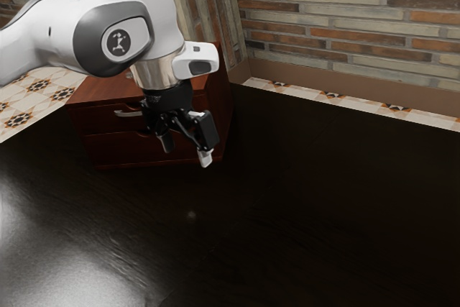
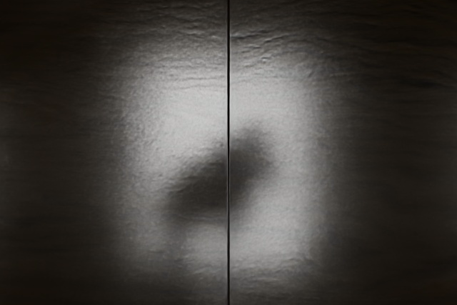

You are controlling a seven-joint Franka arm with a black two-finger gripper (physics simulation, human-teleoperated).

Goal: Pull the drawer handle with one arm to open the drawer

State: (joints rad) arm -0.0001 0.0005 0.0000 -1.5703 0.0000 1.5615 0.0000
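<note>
Our black two-finger hand [image 1: 187, 153] hangs with its fingers [image 1: 207, 156] spread wide. Nothing sits between them and they touch nothing. One finger ends in a pale tip. The hand points down and slightly toward the exterior view's right, held just above the dark glossy wooden tabletop [image 1: 302, 213] at the end of our white robot arm [image 1: 43, 34].

The small reddish-brown wooden cabinet [image 1: 108, 145] stands directly behind the hand, on the far part of the tabletop. Its upper drawer [image 1: 100, 118] carries a curved silver metal handle [image 1: 127, 113]. The handle lies behind the hand and off toward the exterior view's left, apart from both fingers. As far as we can tell, the drawer front sits level with the panel below it. A thin dark line marks the gap between the two.

The exterior view also gives us the surroundings. There is a brick wall [image 1: 345, 26] beyond the cabinet and a patterned tile floor [image 1: 36, 98] past the tabletop's edge.

The wrist view looks straight down on the tabletop [image 2: 371, 105] under the hand. We see a bright patch of glare, a thin dark seam [image 2: 228, 48] running through the wood, and a soft blurred shadow [image 2: 214, 187] across that seam.
</note>
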